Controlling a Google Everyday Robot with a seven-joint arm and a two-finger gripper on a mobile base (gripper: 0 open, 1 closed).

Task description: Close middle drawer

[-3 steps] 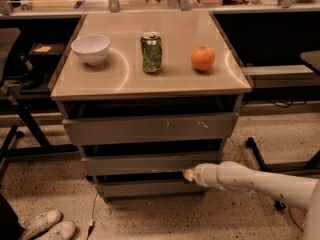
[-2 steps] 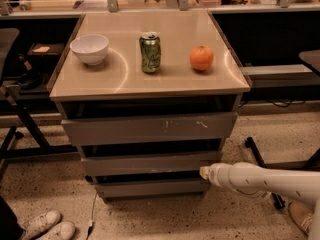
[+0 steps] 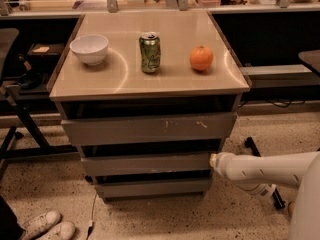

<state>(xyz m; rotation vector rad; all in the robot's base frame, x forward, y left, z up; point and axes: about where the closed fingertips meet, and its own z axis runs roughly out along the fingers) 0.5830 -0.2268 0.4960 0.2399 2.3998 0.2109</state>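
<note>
The middle drawer (image 3: 145, 164) is the plain grey front in the middle of the cabinet's three fronts. It stands about level with the fronts above and below, with a dark gap over it. My gripper (image 3: 214, 161) is the tip of the white arm (image 3: 265, 170) that reaches in from the right. It sits at the right end of the middle drawer's front, touching or nearly touching it.
On the cabinet top (image 3: 150, 81) stand a white bowl (image 3: 89, 49), a green can (image 3: 149, 52) and an orange (image 3: 201, 58). The scratched top front (image 3: 150, 128) and the bottom front (image 3: 152, 187) flank the middle one. White shoes (image 3: 47, 225) are at lower left, and a chair base (image 3: 15, 129) at left.
The arm's tip has slid to the right along the middle drawer's front, from near its middle-right to its right end. The things on top have not moved.
</note>
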